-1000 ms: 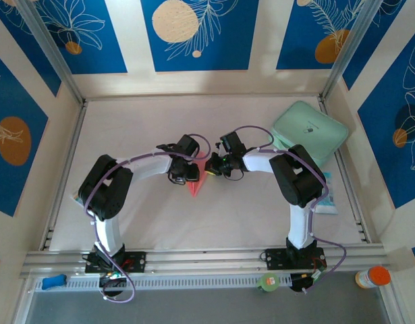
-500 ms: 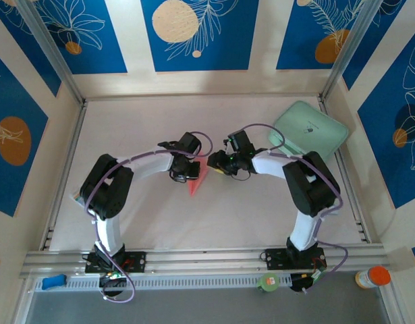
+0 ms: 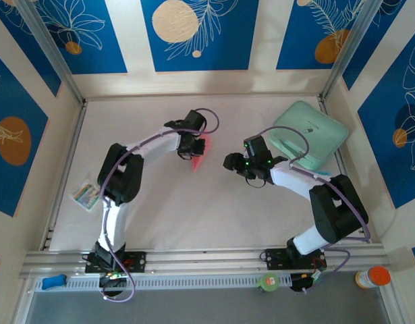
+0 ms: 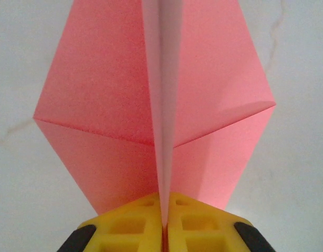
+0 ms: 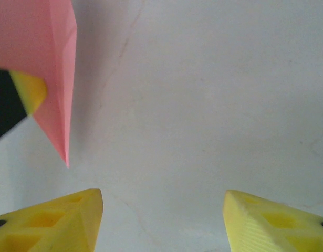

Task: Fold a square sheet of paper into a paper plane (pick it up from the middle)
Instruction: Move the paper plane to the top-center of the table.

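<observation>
Left of centre above the tabletop (image 3: 160, 209), the left hand (image 4: 164, 227) is pinched tight on the centre crease of the paper plane (image 4: 103, 100). Its yellow fingers (image 4: 131, 227) meet on the fold, both salmon-pink wings splay out to either side, and in the overhead view the sharp tip points toward the near edge. The folding looks finished, so the step is probably carrying or setting down the dart. For that, grip the crease firmly, travel slowly and level so the thin wings neither flutter nor snag, and bring the tip down last. To the right, apart from the paper, the right hand (image 5: 162, 205) stands wide and empty, best held clear of the wing edge. Farther right lies the mint-green pad (image 3: 310, 131), well apart.
</observation>
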### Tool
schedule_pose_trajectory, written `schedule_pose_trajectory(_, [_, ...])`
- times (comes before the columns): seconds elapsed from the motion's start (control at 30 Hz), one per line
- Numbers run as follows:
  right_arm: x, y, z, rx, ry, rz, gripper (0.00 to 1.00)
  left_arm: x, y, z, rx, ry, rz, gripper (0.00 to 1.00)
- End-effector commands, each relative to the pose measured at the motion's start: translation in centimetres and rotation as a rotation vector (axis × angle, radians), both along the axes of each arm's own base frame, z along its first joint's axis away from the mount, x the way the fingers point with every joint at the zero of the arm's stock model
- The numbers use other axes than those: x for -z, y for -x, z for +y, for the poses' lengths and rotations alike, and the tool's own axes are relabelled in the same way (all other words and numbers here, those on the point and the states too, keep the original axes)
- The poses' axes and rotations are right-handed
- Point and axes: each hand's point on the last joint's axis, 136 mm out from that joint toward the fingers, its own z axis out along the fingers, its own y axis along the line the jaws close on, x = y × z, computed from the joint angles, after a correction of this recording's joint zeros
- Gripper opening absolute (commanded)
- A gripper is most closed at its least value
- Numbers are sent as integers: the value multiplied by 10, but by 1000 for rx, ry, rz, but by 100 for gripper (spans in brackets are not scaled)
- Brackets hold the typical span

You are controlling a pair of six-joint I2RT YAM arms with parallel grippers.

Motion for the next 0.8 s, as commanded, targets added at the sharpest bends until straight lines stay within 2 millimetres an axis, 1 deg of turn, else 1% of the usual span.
schedule_pose_trajectory(0.0, [0,5,-9,14,28,-3,62,10,-9,12,-3,-77,28,10])
schedule_pose_trajectory(0.17, [1,6,-10,19,23,3,62,18,-21,16,-43,-88,45,13])
schedule_pose_trajectory(0.27, [1,6,-9,18,20,4,62,22,-24,16,-55,-91,54,16])
schedule_pose_trajectory(0.37, [1,5,-14,34,30,11,61,26,-29,16,-53,-104,61,17])
schedule_pose_trajectory(0.6, [-1,3,-18,45,32,8,61,36,-33,15,-50,-123,94,19])
schedule_pose_trajectory(0.77, [-1,3,-19,45,31,8,61,36,-35,17,-70,-136,92,24])
